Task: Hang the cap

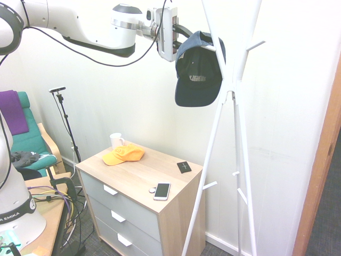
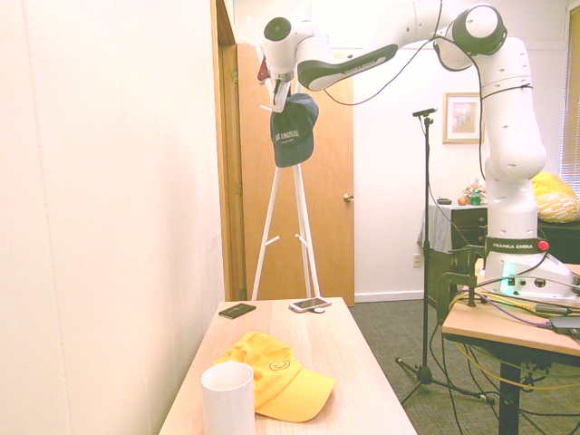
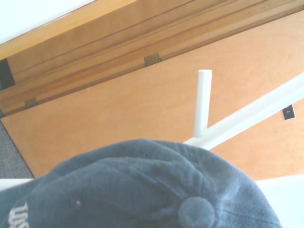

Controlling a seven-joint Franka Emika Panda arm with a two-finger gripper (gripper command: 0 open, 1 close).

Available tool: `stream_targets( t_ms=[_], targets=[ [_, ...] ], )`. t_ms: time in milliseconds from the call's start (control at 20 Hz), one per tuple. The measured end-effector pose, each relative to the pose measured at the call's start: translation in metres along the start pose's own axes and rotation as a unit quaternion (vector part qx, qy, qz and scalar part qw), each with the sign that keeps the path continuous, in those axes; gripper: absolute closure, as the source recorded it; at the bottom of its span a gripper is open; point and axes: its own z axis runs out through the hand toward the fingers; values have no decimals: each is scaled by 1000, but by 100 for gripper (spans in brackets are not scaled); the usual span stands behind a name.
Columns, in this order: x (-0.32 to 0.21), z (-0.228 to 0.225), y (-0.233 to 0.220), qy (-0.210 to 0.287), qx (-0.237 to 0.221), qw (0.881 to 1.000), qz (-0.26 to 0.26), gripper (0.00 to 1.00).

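so the white coat rack [image 1: 214, 128] stands by the dresser [image 1: 144, 173], the gripper [image 1: 185, 41] has its fingers apart right at the navy cap [image 1: 198, 80], and that cap's on a rack peg, brim down. yellow cap [image 1: 123, 154] sits beside the mug [image 1: 116, 140].

opposed exterior views, wrist view close

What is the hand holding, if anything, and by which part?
Nothing looks held: the hand is open at the navy-blue fabric baseball cap, which hangs on the coat rack's white peg.
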Motion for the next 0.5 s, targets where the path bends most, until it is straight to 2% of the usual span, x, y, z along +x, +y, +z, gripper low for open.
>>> stream_targets(
  t_ms=[500],
  targets=[
    [2,-1,4,2,2,1000,4,0]
  ],
)
